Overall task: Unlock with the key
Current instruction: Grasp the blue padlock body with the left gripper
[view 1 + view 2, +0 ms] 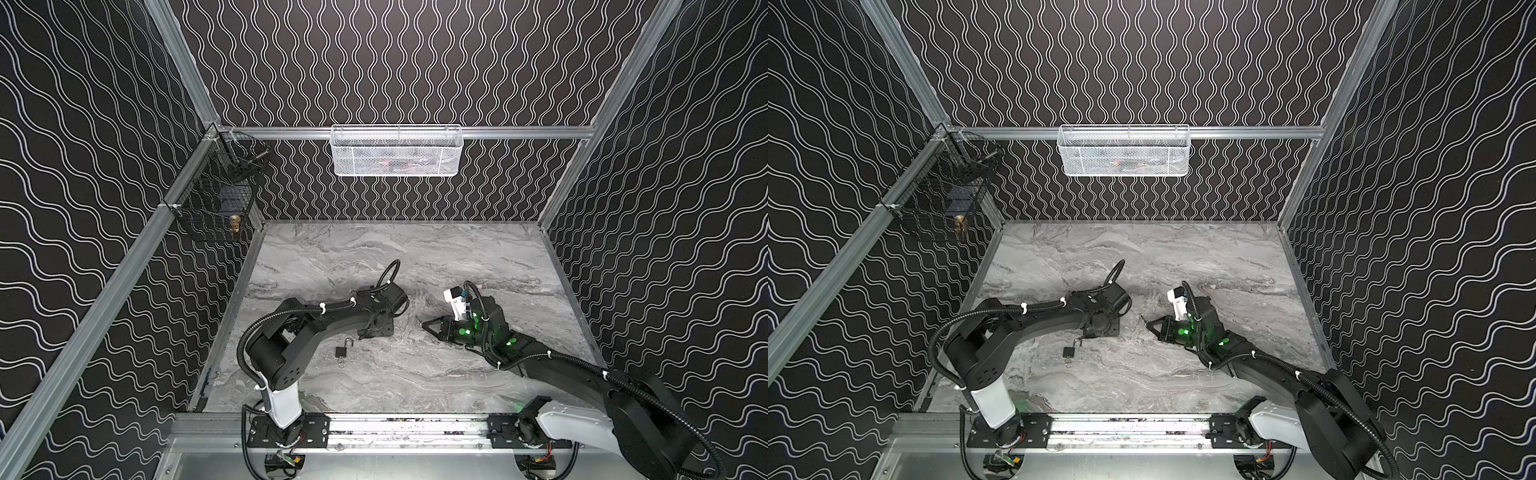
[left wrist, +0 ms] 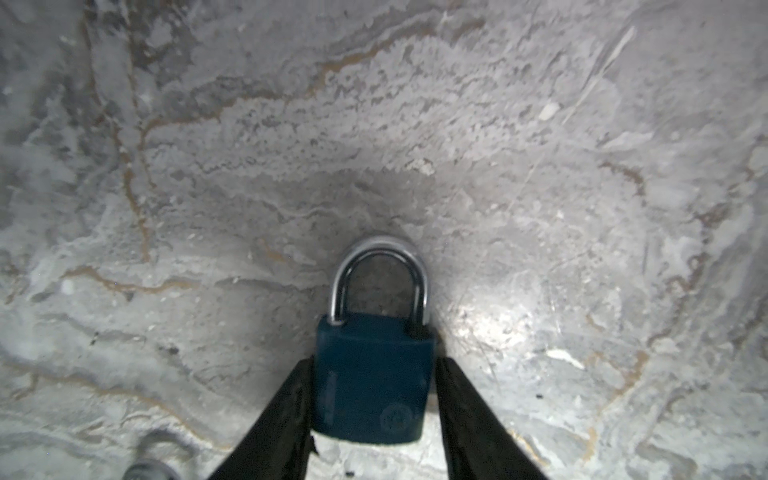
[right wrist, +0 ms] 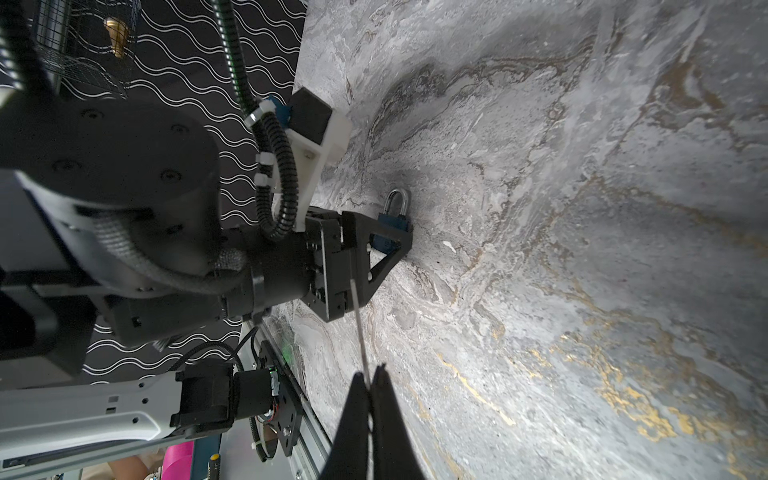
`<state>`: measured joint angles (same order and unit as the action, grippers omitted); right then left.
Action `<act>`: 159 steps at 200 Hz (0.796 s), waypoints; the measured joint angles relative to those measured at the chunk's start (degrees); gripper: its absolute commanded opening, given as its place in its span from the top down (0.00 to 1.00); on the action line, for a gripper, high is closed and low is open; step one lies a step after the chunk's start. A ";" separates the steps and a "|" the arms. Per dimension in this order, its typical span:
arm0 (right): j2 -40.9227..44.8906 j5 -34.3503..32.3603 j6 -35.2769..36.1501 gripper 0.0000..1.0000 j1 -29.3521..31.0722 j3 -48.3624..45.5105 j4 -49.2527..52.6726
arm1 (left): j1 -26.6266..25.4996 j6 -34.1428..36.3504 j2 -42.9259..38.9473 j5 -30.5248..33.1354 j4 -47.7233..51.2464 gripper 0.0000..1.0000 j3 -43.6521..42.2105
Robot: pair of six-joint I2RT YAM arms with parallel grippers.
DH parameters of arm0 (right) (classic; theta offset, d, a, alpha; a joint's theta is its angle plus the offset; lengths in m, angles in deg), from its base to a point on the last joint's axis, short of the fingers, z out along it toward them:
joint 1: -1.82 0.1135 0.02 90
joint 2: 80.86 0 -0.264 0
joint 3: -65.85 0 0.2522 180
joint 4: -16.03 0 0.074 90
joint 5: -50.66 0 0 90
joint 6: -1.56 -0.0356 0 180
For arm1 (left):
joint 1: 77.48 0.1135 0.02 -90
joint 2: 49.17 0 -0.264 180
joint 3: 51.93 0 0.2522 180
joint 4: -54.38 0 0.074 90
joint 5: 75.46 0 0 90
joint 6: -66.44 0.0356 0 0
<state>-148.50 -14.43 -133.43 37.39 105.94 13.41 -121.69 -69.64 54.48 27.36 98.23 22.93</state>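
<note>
Blue padlock (image 1: 342, 352) on the marble table (image 1: 374, 257), just lower left of centre in both top views; my wrist view shows the left gripper (image 2: 374, 360) pinching its sides, keyhole hidden. My right gripper (image 3: 369, 374), closed, holds the key (image 3: 360, 328), edge-on, a mere sliver. Upper left, a black wire basket (image 1: 199, 216) holds a brass piece (image 1: 235, 224); the white basket (image 1: 440, 158) blurs its contents.

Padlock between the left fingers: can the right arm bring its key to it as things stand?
Probably not: the left gripper stands between the right fingers, pinching the key, and the padlock. Its keyhole is hidden, too.
</note>
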 measured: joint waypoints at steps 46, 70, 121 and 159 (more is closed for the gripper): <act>0.42 -0.17 0.00 1.00 0.00 -0.15 -0.20 | 0.00 -0.02 0.33 0.39 -0.26 0.55 0.02; 0.37 -0.17 0.00 1.00 0.00 -0.15 -0.22 | 0.00 -0.02 0.22 0.50 -0.42 0.56 -0.07; 0.22 -0.15 0.00 1.00 0.00 -0.15 -0.61 | 0.00 -0.02 -0.37 0.61 -0.63 0.60 -0.09; 0.79 -0.17 0.02 1.00 0.00 -0.07 -0.50 | 0.04 -0.39 -1.97 -1.16 0.90 0.65 -0.35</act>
<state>-147.71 -14.61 -133.41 37.39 105.87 12.91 -121.64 -70.04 52.52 26.20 99.13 22.58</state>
